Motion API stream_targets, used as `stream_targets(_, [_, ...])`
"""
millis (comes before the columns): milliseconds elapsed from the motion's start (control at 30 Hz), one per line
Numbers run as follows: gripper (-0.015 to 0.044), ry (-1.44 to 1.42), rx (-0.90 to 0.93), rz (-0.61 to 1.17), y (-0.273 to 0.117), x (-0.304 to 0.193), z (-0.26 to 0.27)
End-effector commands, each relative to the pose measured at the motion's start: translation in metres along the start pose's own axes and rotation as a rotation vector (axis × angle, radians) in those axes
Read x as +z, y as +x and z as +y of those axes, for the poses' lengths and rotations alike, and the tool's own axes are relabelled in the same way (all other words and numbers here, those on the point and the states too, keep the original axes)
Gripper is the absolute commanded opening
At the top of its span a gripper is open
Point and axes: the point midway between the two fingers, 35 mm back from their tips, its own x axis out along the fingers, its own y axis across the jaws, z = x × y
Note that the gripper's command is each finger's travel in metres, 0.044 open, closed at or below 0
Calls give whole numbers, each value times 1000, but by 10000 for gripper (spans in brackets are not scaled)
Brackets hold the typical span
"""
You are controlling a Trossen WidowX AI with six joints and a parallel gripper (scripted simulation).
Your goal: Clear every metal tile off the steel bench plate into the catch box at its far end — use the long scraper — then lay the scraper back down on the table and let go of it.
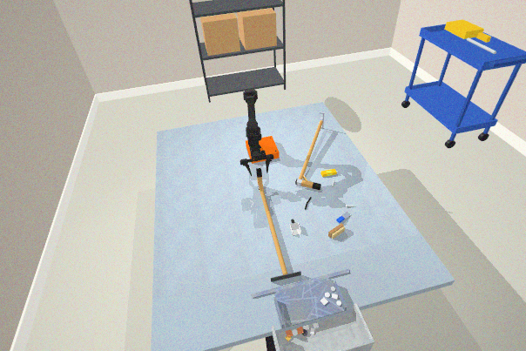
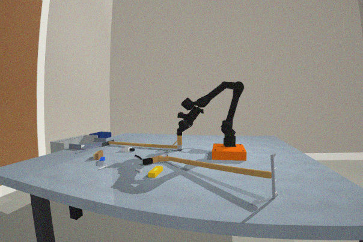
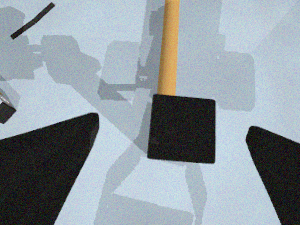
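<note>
The long scraper's wooden shaft (image 1: 272,230) (image 2: 141,145) (image 3: 170,49) lies along the table, its dark blade (image 1: 286,277) just before the steel bench plate (image 1: 300,305). Its upright grip has a black cap (image 3: 182,130). My gripper (image 1: 259,171) (image 2: 179,131) (image 3: 174,127) is open, its fingers on either side of the cap, with a gap on each side in the wrist view. Several pale tiles (image 1: 324,301) sit on the plate's right part. The catch box (image 1: 366,334) (image 2: 58,146) beyond holds several orange, pale and dark pieces. Contact between fingers and cap is not visible.
A second wooden-handled tool (image 1: 311,151) (image 2: 219,166) lies to the right in the top view. Near it are a yellow block (image 1: 329,172) (image 2: 155,172), a bent black piece (image 1: 307,203) (image 3: 32,21), a wooden block (image 1: 336,231) (image 2: 98,155) and a white item (image 1: 295,228).
</note>
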Motion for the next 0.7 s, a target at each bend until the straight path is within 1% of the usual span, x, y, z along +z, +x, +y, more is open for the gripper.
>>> stream_targets(0, [440, 6, -3, 5, 8, -2, 0])
stream_targets(533, [440, 6, -3, 4, 31, -5, 0])
stream_targets(667, [335, 0, 0, 0, 27, -3, 1])
